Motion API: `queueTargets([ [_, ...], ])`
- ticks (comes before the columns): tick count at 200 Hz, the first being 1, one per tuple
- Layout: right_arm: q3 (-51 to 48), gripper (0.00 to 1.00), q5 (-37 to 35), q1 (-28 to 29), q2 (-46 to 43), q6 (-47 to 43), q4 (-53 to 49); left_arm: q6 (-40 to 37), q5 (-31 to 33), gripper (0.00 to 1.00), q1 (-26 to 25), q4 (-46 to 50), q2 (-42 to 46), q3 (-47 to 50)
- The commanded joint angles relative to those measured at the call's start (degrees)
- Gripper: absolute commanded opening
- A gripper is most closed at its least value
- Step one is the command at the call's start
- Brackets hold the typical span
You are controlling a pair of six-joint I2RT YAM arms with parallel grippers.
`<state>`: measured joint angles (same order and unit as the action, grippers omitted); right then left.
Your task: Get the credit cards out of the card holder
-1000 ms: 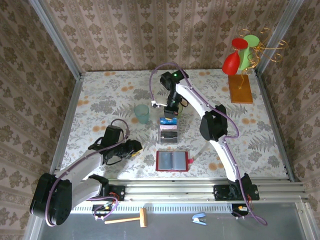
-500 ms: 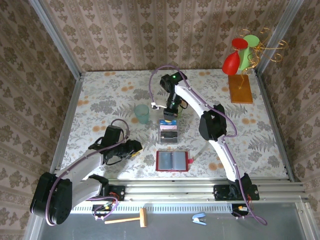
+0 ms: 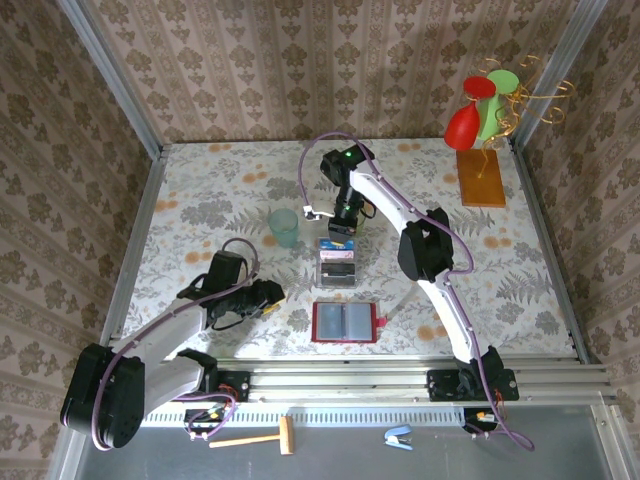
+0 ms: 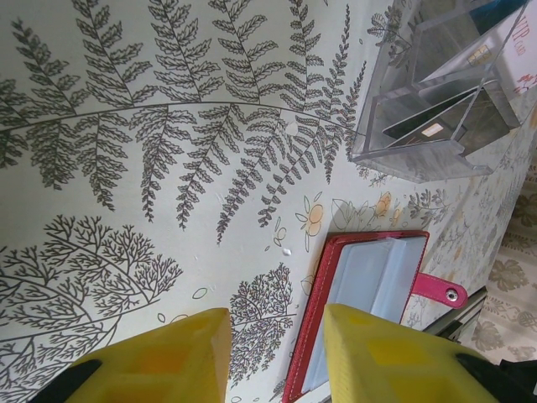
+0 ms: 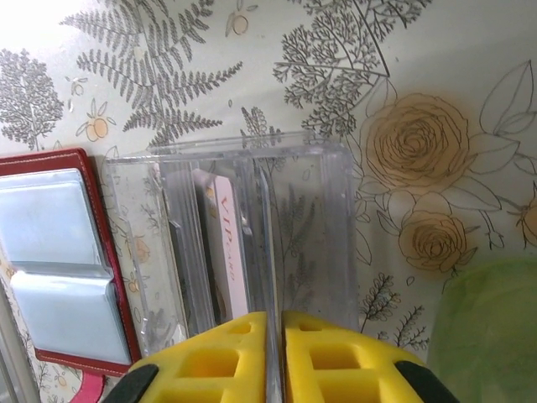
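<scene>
- Top view: right pincer [image 3: 338,228] at the 12 o'clock end of the clear box [image 3: 338,268], practically where it was a second ago. Blue card [image 3: 337,243] just below the fingertips, at the box's far end.
- Same view: card holder [image 3: 345,322] open and flat on the counter [image 3: 220,200], at 6 o'clock of the box, unmoved. Left pincer [image 3: 272,293] idle at 9 o'clock of the holder, likewise unmoved.
- Left wrist view: left pincer [image 4: 277,323] with its yellow fingers apart, nothing between them but patterned counter. Card holder [image 4: 369,277] toward 5 o'clock, with its pink tab [image 4: 440,290] sticking out and its grey pockets apparently vacant. Clear box [image 4: 436,109] at 1 o'clock, with cards leaning in its slots.
- Right wrist view: right pincer [image 5: 275,323] directly over the clear box [image 5: 310,218], fingers almost together with only a thin slit between them. Impossible to tell whether a card edge is in that slit.
- Same view: pinkish-white card [image 5: 228,252] lettered "VIP" upright in a slot. Card holder [image 5: 59,260] at 9 o'clock, both visible pockets looking bare. Green cup [image 5: 495,327] at 4 o'clock.
- Judgement: probably a card just delivered into the box and the grip just being eased off. With the visible pockets apparently empty, likely at or near the end of the task.
</scene>
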<state>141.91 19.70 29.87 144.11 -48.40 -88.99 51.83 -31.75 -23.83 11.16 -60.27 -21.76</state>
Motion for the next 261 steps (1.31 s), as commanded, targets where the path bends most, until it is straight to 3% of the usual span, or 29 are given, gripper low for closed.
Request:
queueTargets([
  [1, -0.60, 0.15, -4.01, -0.41, -2.53, 2.09, -2.38, 0.27, -0.71, 0.35, 0.55, 0.30, -0.24, -0.91],
  [74, -8.72, 0.23, -6.37, -0.60, -13.81, 6.64, 2.14, -0.46, -1.34, 0.36, -0.35, 0.39, -0.55, -2.94],
  [110, -19.64, 0.24, -5.33, -0.45, -21.88, 12.32, 10.67, 0.37, -0.28, 0.36, -1.92, -0.57, -0.29, -3.04],
  [130, -26.83, 0.24, -4.80, 0.06, -26.96, 16.64, 16.88, 1.13, 0.41, 0.36, -5.22, -1.93, -0.68, -2.86],
  [236, -69.83, 0.26, -2.15, 6.18, -52.98, 56.05, 52.40, 6.12, 4.07, 0.27, -16.10, -13.62, -8.21, -0.67],
  [261, -76.43, 0.22, -5.86, 8.97, -56.03, 65.61, 57.53, 7.12, 4.50, 0.23, -18.25, -16.76, -10.45, 0.25],
])
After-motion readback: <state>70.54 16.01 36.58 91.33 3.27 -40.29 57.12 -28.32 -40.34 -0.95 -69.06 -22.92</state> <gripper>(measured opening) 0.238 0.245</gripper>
